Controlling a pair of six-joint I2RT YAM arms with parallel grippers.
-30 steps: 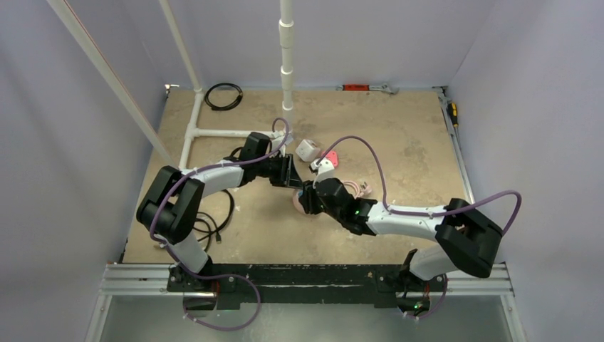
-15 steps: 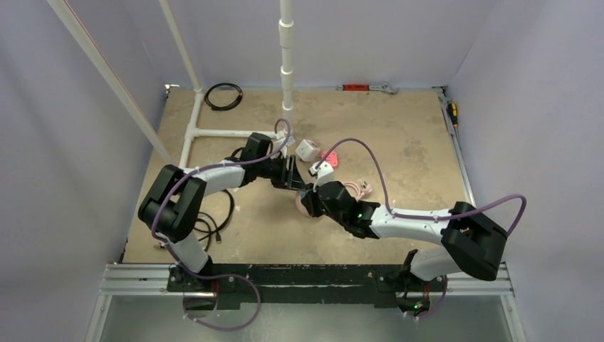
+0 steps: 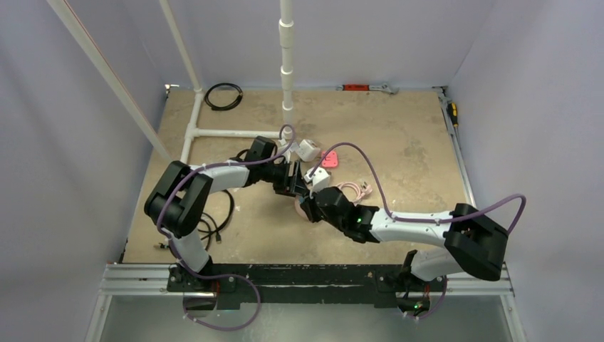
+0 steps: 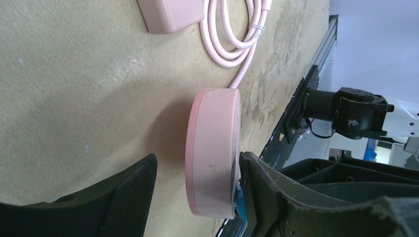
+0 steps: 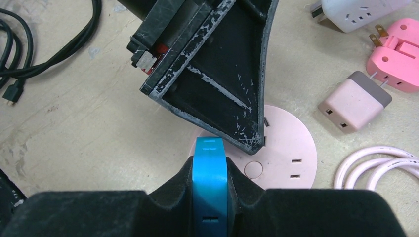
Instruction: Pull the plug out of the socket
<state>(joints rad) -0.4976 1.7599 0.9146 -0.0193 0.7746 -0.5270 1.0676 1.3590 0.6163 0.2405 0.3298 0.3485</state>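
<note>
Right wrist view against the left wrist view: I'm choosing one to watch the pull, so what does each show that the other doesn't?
Only the right wrist: the socket's slotted face, the right gripper shut on the blue plug standing on it, a white adapter and a black cable. Only the left wrist: the socket edge-on between the open left gripper's fingers, with a gap at one finger. Both: the socket, its coiled pink cord, the small square pink plug.

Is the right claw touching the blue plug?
Touching. The right wrist view shows the right gripper clamped on the blue plug, its black fingers pressing both sides.
</note>
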